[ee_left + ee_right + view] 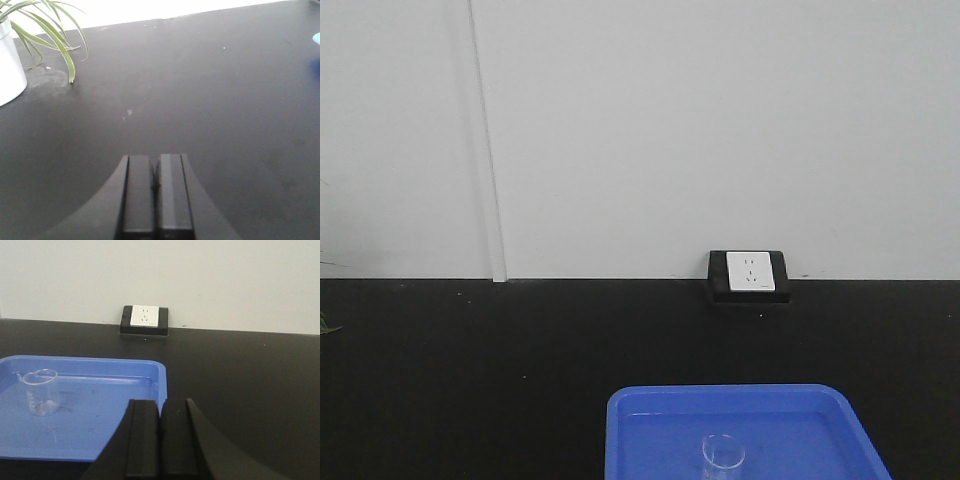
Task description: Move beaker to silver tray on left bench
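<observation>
The small clear glass beaker (723,456) stands upright in a bright blue plastic tray (650,430) on a matte black countertop (470,380). In the right wrist view the beaker (41,391) stands in the left part of the blue tray (110,405). My right gripper (160,402) is shut and empty, at the tray's right front corner, to the right of the beaker. My left gripper (155,159) is shut and empty above bare black countertop (200,100). The silver tray is out of view.
A white wall socket on a black base (750,272) sits at the back edge of the countertop against the wall; it also shows in the right wrist view (144,316). A white pot with a green plant (10,55) stands at the far left of the left wrist view.
</observation>
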{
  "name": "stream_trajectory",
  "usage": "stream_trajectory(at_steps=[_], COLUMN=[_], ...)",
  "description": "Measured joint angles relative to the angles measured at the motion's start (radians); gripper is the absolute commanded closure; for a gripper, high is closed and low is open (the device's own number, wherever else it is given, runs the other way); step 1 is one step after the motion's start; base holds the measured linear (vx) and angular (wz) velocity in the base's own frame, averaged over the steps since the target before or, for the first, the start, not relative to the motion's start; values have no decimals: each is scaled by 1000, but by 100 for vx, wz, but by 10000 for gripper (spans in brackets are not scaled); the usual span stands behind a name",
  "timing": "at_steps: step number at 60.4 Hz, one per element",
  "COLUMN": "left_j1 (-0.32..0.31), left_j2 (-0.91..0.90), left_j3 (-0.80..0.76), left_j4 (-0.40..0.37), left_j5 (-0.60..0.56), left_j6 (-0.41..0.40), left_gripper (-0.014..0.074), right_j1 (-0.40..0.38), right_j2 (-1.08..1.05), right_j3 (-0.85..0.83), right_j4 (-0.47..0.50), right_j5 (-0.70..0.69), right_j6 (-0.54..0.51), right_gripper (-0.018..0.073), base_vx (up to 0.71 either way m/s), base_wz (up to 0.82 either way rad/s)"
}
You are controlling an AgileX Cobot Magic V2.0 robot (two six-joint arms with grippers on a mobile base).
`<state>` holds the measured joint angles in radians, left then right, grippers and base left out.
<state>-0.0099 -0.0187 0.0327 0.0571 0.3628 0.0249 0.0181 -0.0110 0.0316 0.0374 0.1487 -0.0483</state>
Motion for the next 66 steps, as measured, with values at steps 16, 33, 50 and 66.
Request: stream_trajectory(at_steps=[16,33,50,66], left_j1=[0,0,0,0], left_j2=[0,0,0,0], left_j3=[0,0,0,0], left_j4=[0,0,0,0], left_j5=[0,0,0,0], left_j6=[0,0,0,0], left_gripper=[595,595,595,595], right_j1=[0,0,0,0], right_j2=[0,0,23,240], right_j3=[0,0,-109,-265], right_j4=[0,1,34,42], right_j5=[-19,-176,-262,-229], right_j6=[0,2,31,31], right_gripper=[571,568,559,546], base_vx=[0,0,0,0], base_wz=[0,0,0,0])
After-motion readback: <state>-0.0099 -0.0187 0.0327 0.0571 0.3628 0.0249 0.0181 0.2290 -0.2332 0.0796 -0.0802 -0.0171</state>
